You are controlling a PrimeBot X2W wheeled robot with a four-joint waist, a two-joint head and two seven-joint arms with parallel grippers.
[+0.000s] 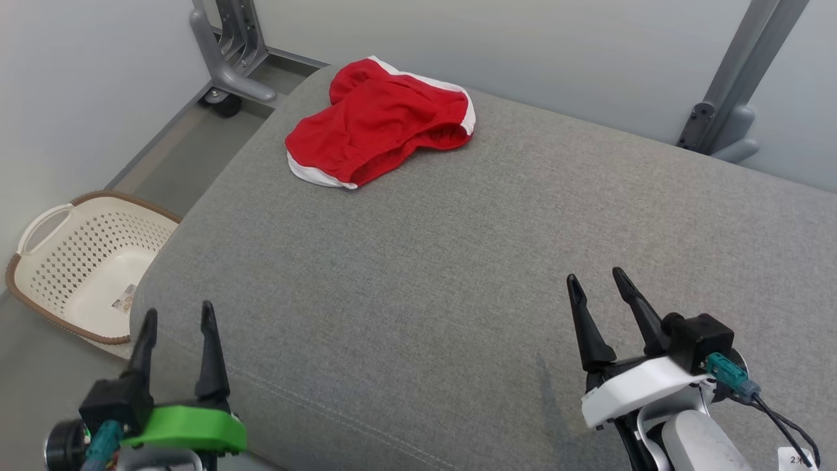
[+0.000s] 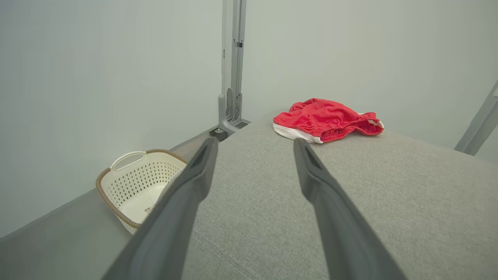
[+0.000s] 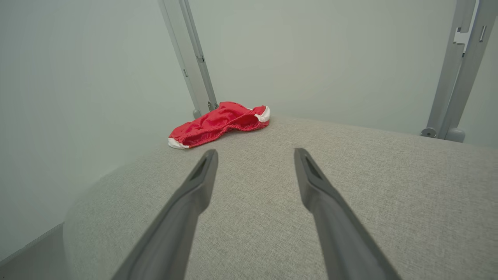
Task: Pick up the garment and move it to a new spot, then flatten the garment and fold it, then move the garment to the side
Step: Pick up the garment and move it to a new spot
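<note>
A red garment point(image 1: 379, 121) with white trim lies crumpled at the far left of a grey cushion point(image 1: 458, 275), close to its rounded far corner. It is bunched up, with one opening gaping towards the right and a white hem along its near-left edge. Nothing touches it.

The left gripper point(image 1: 178, 314) hangs over the near left edge of the cushion, fingers spread wide and holding nothing. The right gripper point(image 1: 595, 278) sits over the near right part of the cushion, also spread wide and empty. Both point away towards the far side and are well apart from the garment. In the left wrist view the garment point(image 2: 327, 120) lies beyond the left gripper point(image 2: 255, 142). In the right wrist view it point(image 3: 218, 124) lies beyond and to the left of the right gripper point(image 3: 255, 151).

A cream basket point(image 1: 85, 255) with a brown rim stands on the floor just left of the cushion. A grey post point(image 1: 229, 65) on a castor stands at the far left, another post point(image 1: 732, 111) at the far right.
</note>
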